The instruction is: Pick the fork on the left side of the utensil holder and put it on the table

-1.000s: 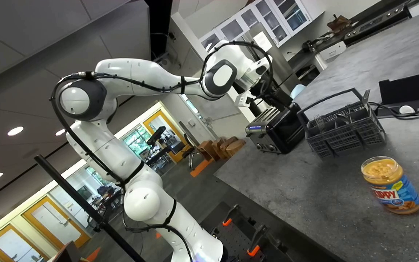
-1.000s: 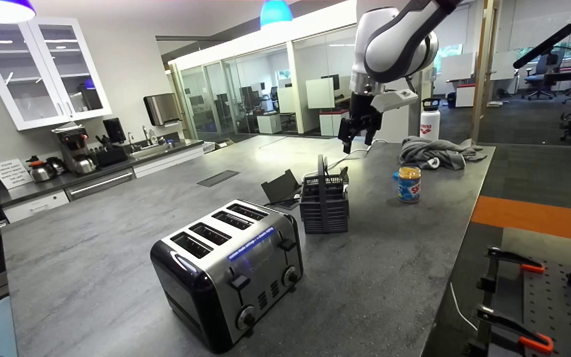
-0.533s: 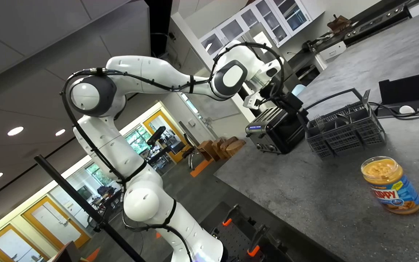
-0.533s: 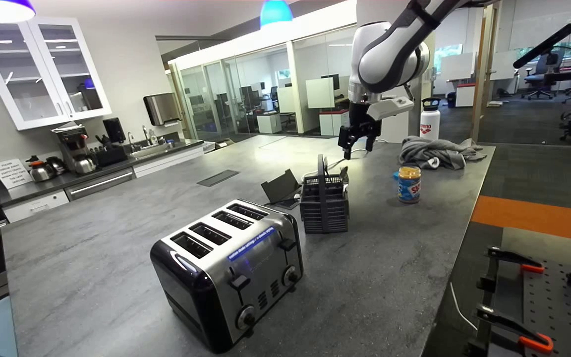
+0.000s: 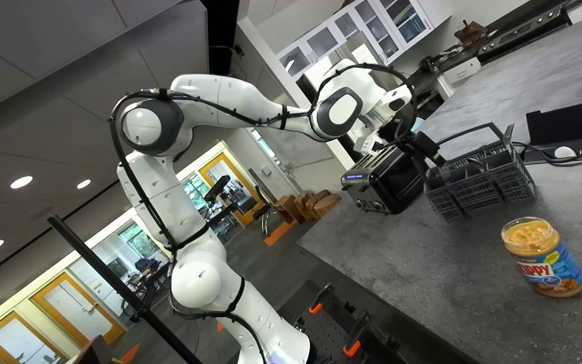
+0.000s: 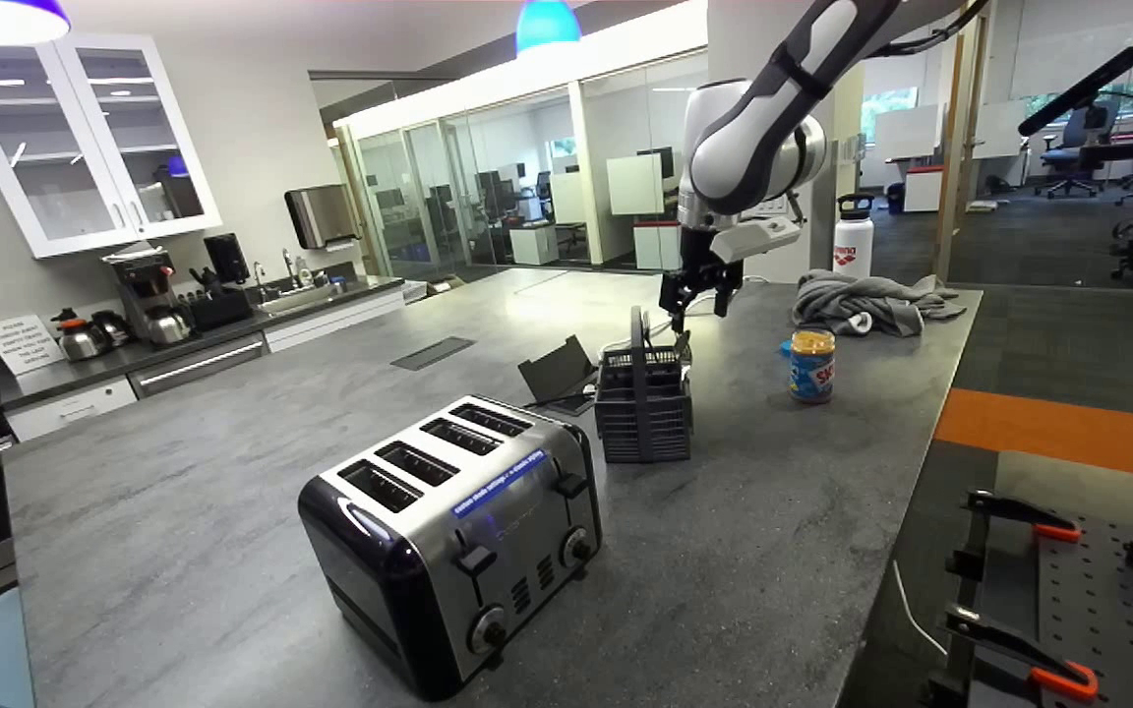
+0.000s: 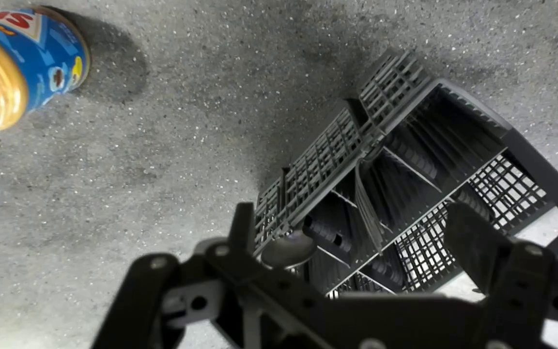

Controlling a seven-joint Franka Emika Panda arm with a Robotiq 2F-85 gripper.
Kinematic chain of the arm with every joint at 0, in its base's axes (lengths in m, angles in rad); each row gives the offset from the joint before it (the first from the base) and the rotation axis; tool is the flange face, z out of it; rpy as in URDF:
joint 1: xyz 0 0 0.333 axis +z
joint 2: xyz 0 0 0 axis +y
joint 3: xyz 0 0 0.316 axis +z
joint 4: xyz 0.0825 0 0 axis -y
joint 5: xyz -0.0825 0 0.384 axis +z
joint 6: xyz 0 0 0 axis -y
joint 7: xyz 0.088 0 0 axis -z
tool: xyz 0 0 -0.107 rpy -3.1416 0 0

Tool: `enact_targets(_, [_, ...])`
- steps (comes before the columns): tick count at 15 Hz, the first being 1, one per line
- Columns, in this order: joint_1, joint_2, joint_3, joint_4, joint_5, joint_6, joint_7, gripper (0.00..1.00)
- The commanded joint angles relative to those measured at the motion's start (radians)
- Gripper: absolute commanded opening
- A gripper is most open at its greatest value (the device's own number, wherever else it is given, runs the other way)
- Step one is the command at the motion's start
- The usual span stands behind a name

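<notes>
- Far left, wrist view: open jar (image 7: 41, 63) on the table (image 7: 172, 160).
- Then what looks like a spoon (image 7: 288, 250); I'd stay off it.
- Middle: my gripper (image 7: 351, 213), overhead, spread wide, nothing held.
- Just right: fork (image 7: 368, 211), tucked in the utensil holder (image 7: 417, 191). Likely light, stiff, slick metal; I'd pinch the bare top end on its flat faces, else it may twist.
- Far right: handle (image 7: 545, 172). Holder's probably light, may lift if fork snags.

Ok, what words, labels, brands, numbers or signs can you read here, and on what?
"SK" and "PPY", from different views: peanut butter jar; likely "SKIPPY".
"arena": white water bottle.
"PLEASE THROW AWAY EMPTY": paper sign; the rest is too blurred.
Blue strip on the four-slot toaster: too small to read surely.
No legible numbers.
</notes>
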Motion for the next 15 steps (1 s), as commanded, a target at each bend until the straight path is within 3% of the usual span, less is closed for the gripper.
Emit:
enact_targets(1, [-0.002,0.056,0.004,0.038,0.043,0.047,-0.007,1.0])
enact_targets(2, [-0.002,0.065,0.003,0.042,0.047,0.053,-0.005,1.0])
enact_targets(3, [-0.002,0.075,0.004,0.047,0.052,0.058,-0.006,0.75])
enact_targets(5, [0.0,0.09,0.004,0.056,0.053,0.059,-0.006,0.66])
enact_targets(12, [0.005,0.108,0.007,0.075,0.049,0.042,-0.008,0.1])
enact_targets(14, [0.007,0.101,0.012,0.074,0.049,0.034,-0.011,0.0])
enact_targets(15, [0.009,0.096,0.014,0.073,0.047,0.027,-0.01,0.0])
